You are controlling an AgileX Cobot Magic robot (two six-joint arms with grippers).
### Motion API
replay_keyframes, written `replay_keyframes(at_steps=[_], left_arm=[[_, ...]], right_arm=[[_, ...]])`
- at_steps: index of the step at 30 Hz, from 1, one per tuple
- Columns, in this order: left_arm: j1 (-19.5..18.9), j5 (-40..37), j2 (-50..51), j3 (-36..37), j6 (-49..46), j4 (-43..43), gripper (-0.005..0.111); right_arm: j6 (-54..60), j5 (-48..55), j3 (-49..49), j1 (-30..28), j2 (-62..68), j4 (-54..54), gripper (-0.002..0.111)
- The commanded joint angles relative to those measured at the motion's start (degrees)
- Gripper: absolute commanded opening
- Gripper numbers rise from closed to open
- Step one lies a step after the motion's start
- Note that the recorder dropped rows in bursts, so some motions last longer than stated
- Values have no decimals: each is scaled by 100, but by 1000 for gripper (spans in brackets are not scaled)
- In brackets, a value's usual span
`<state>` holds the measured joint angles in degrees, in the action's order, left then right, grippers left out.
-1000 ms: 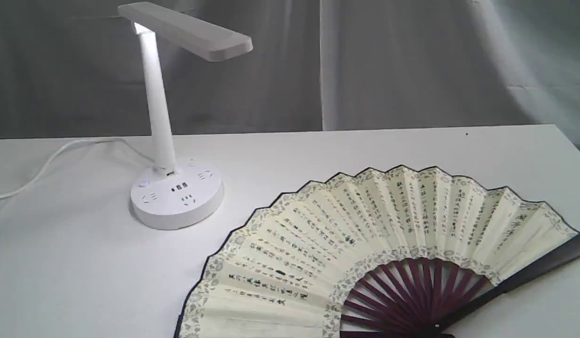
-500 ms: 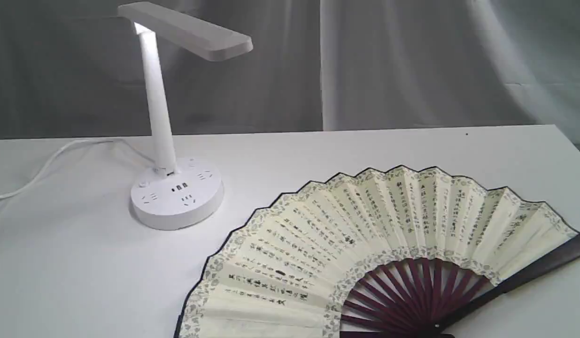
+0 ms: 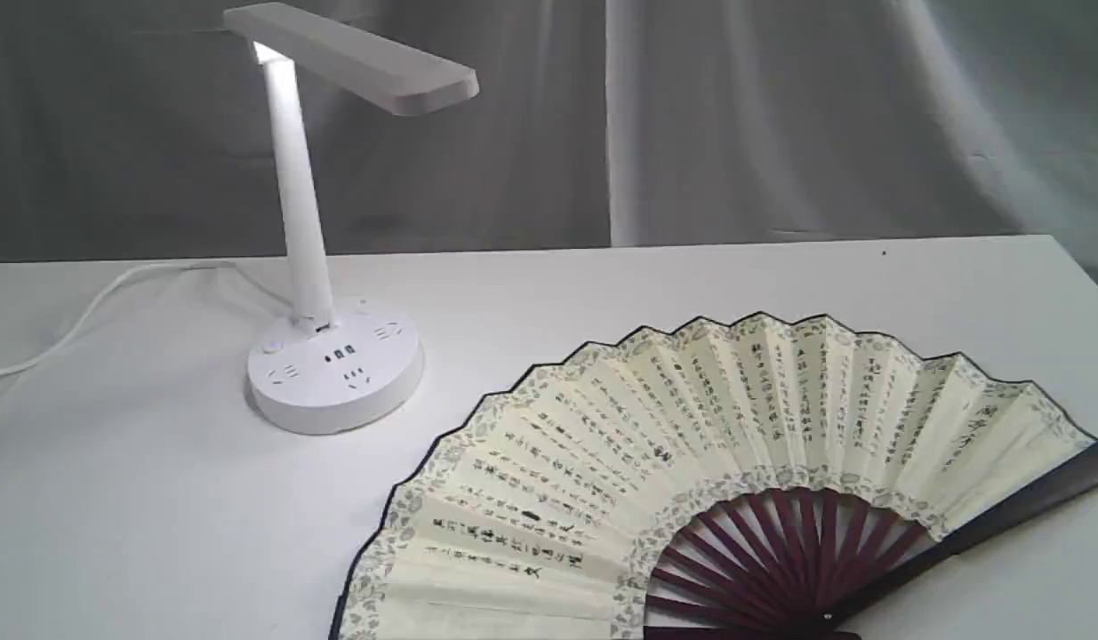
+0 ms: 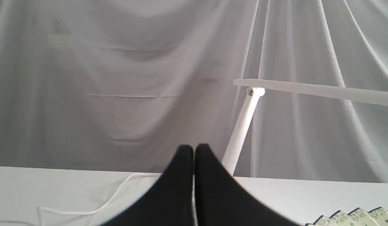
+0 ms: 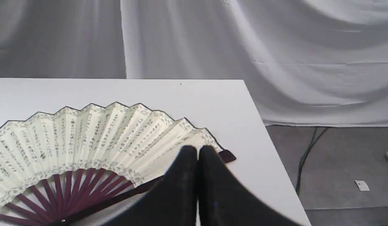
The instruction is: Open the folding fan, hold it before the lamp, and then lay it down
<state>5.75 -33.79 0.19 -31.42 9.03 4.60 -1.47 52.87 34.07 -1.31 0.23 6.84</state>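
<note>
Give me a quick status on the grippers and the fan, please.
Left gripper shut, empty. Right gripper shut, empty. Folding fan spread open, flat on table, apart from lamp. Nothing seen in the way.

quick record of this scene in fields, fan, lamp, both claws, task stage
folding fan: fully spread, lying flat on the table
lamp: upright on the table, left of the fan in the exterior view, not touching it
left claw: shut, holding nothing
right claw: shut, holding nothing
task stage: fan open and laid down
</note>
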Motion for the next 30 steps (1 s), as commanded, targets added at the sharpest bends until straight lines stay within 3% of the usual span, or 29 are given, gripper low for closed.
replay_keyframes(at_steps=[1,15,22,27,30], left_arm=[[-11,590,-19,426,-12,-24,0],[-11,1454,-19,1616,-12,-24,0],[-11,2201,-19,2243,-12,-24,0],[-11,2233,-19,2617,-12,-24,0],[-11,2567,-19,2907,-12,-24,0]], right_arm=[[-38,-793,-503,18,-23,-50,0],[-49,-3609,-2071,18,-23,-422,0],[-34,-4175,-2875,18,-23,-1654,0],[293,-4735,-3407,18,-23,-1484,0],[869,-4338,-3407,18,-23,-802,0]])
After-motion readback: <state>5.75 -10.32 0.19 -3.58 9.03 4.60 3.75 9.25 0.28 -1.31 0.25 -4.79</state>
